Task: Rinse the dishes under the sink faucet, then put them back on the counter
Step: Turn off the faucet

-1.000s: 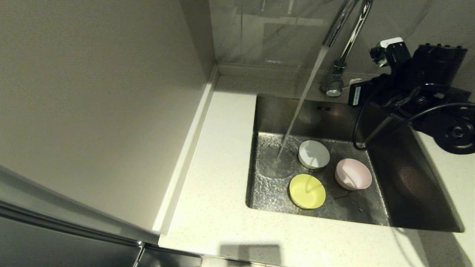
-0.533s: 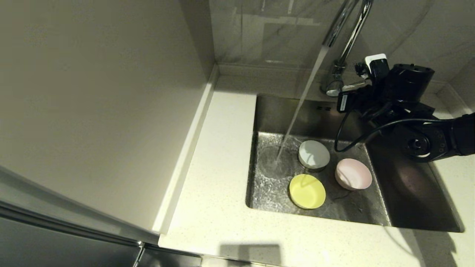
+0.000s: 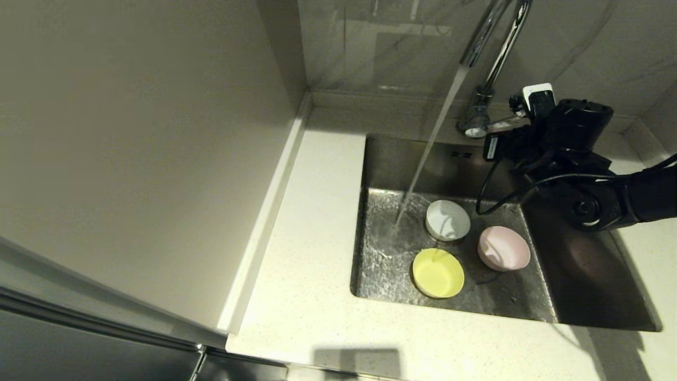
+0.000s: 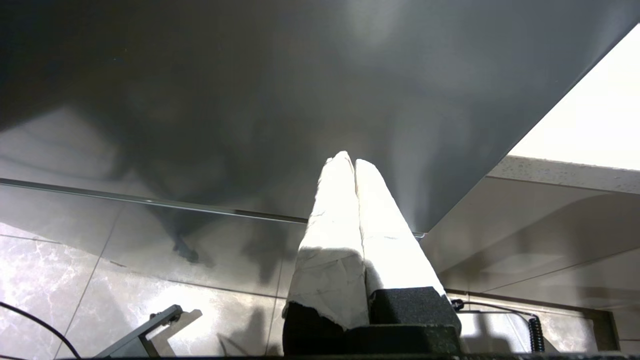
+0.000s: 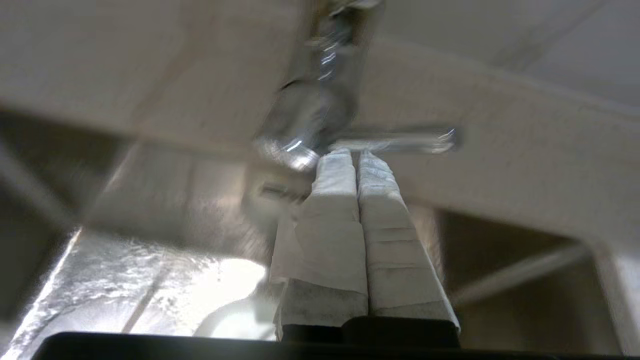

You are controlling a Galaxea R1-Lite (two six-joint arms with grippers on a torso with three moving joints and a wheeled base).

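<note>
Three bowls stand in the sink (image 3: pixel 582 280): white (image 3: pixel 447 220) at the back, yellow (image 3: pixel 438 273) in front, pale pink (image 3: pixel 503 248) to the right. The faucet (image 3: pixel 492 58) pours a stream of water (image 3: pixel 423 164) onto the basin floor just left of the white bowl, touching no bowl. My right arm (image 3: pixel 574 129) hovers at the sink's back right. In the right wrist view my right gripper (image 5: pixel 356 154) is shut and empty, its tips right under the faucet's lever (image 5: pixel 400 140). My left gripper (image 4: pixel 350 161) is shut, empty and parked low beside a cabinet front.
The counter (image 3: pixel 312 238) runs left of and in front of the sink, with a raised rim (image 3: pixel 264 222) along the left wall. The counter strip on the right (image 3: pixel 648 259) lies under my right arm. A black cable (image 3: pixel 489 196) hangs from the wrist over the basin.
My right arm has dropped and swung left toward the faucet's base, bringing the shut fingertips up to the lever. Water keeps running. The bowls have not moved.
</note>
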